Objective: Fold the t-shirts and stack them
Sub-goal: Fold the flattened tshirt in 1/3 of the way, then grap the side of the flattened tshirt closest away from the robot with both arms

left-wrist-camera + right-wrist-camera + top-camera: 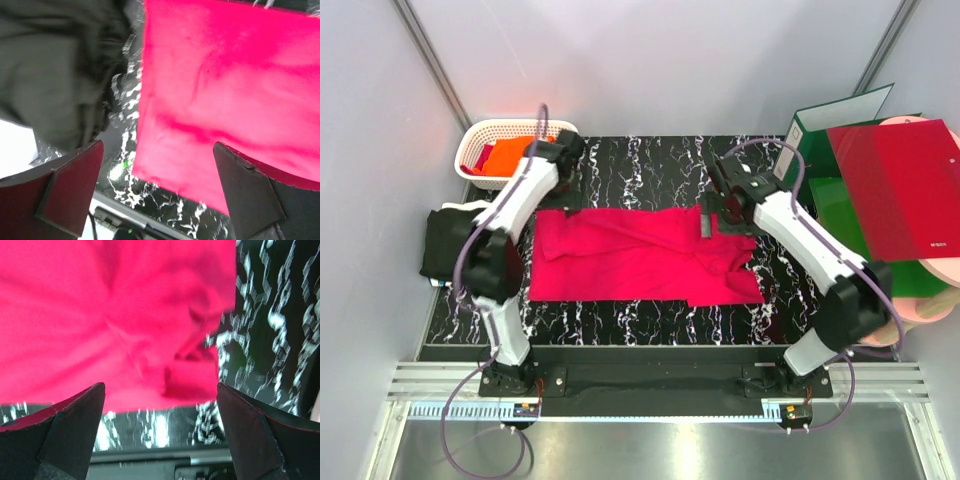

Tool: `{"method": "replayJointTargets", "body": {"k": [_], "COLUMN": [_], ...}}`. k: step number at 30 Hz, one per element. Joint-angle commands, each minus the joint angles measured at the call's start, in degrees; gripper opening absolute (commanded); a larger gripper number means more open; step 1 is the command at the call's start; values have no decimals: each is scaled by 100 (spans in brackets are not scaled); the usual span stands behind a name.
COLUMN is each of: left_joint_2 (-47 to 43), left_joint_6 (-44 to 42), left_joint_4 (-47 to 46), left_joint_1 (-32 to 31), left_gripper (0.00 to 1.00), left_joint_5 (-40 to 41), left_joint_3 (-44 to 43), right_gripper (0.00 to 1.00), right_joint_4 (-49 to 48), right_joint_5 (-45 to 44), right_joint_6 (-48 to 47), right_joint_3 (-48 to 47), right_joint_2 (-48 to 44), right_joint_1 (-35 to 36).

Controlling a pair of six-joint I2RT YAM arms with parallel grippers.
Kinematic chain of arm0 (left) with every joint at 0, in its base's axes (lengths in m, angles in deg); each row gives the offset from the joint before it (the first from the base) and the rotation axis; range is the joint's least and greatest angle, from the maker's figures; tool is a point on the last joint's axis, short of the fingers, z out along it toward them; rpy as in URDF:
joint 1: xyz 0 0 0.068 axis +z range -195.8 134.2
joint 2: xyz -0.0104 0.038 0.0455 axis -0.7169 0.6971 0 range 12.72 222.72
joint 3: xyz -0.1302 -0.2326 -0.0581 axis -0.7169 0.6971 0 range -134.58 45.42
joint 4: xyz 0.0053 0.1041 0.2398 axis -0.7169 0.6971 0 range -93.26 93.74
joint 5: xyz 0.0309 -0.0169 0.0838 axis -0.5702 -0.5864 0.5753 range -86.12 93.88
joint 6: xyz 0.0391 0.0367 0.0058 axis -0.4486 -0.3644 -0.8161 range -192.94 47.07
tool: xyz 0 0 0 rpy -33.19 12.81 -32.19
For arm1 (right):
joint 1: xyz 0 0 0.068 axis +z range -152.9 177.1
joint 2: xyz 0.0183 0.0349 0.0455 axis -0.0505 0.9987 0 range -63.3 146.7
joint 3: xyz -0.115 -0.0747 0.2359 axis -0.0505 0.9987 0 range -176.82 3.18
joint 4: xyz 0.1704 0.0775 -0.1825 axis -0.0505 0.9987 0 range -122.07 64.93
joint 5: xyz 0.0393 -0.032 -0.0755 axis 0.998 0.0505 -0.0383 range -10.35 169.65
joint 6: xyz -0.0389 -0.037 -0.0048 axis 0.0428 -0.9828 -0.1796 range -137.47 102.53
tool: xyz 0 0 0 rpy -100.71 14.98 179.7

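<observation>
The left gripper [159,150] and right gripper [161,390] both gape empty above the crimson-pink t-shirt [640,255] spread mid-table [650,160], and I'd worry its rumpled three-o'clock end folds crooked if pinched as it lies.

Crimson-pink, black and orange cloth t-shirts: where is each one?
Crimson-pink cloth t-shirt [610,260]: top external view, middle of its spread body.
Black cloth t-shirt [445,245]: top external view, middle of the heap.
Orange cloth t-shirt [505,156]: top external view, its visible patch.
</observation>
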Motion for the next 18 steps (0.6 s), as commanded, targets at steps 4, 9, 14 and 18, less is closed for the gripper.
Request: {"method": "replayJointTargets", "body": {"k": [4, 9, 14, 18], "left_joint_2": [-1809, -2215, -2199, -1891], "left_joint_6": [204, 573, 679, 626], "left_joint_4": [-74, -222, -679, -987], "left_joint_1": [12, 21, 39, 117], "left_gripper": [99, 99, 99, 99], "left_joint_5": [-465, -1186, -1398, -1283], "left_joint_3": [1803, 3377, 4195, 4276], "right_gripper": [100, 100, 100, 100], "right_joint_4": [380, 821, 576, 329], "right_joint_5": [838, 1067, 1068, 989], "right_joint_6": [589, 1029, 1266, 1328], "right_joint_3": [1559, 2254, 2685, 2668], "right_joint_2": [-948, -887, -763, -623], "right_joint_1": [-180, -171, -171, -180]}}
